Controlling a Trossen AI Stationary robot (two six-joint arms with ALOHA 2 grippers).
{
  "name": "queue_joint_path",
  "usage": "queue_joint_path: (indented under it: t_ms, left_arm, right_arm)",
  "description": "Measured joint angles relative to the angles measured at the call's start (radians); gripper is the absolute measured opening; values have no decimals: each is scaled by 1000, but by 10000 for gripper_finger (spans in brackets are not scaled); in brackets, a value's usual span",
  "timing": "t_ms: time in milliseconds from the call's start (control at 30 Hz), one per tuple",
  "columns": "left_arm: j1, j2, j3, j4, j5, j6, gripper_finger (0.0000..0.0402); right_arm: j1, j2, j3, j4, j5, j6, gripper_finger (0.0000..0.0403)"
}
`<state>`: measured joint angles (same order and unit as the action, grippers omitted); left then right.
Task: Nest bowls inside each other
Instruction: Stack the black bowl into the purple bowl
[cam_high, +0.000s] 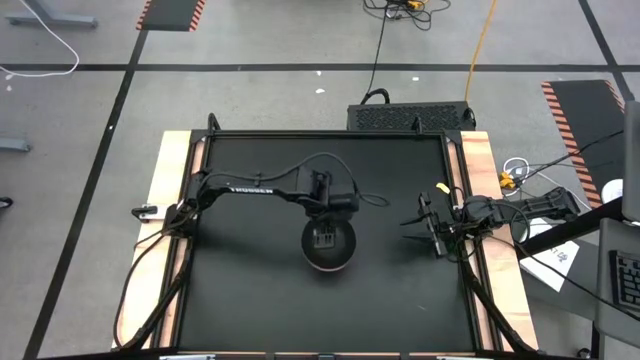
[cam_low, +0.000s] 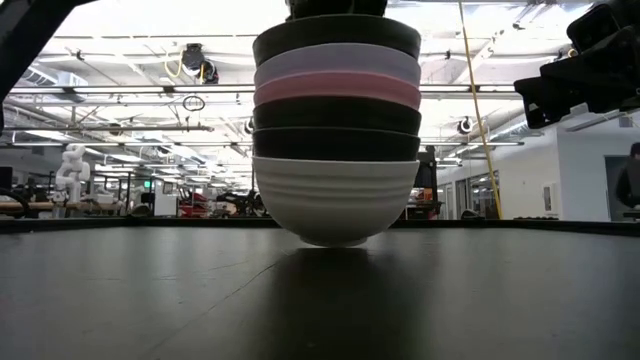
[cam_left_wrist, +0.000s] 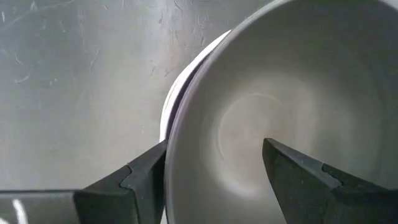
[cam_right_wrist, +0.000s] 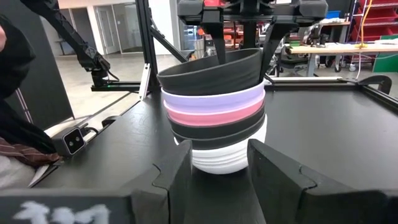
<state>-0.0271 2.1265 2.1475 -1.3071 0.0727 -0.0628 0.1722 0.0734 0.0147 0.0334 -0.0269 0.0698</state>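
Six nested bowls (cam_low: 336, 130) at mid-desk (cam_high: 250, 290). Left gripper (cam_high: 326, 238) above stack, jaws apart, straddling top black bowl (cam_right_wrist: 211, 71) rim. Right gripper (cam_high: 425, 228) beside stack, jaws apart, empty.

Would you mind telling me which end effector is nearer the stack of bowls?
Left. The left end effector sits directly over the stack of bowls, fingers straddling the top bowl's rim. The right end effector waits apart, near the table's right edge.

A black tabletop (cam_high: 250, 300) with pale wooden side edges stands on a grey floor (cam_high: 260, 100) crossed by dark lines and orange-and-black hazard strips (cam_high: 170, 14). A yellow cable (cam_high: 484, 40) hangs down from the ceiling behind it. Beyond, rows of ceiling lights (cam_low: 120, 60) brighten a large white workshop hall.
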Motion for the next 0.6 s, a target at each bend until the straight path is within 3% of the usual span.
queue_joint_path:
  t_ms: [600]
  left_arm:
    - [65, -2, -29, 2, 28, 39, 251]
  right_arm:
    - [0, 0, 0, -4, 0, 13, 146]
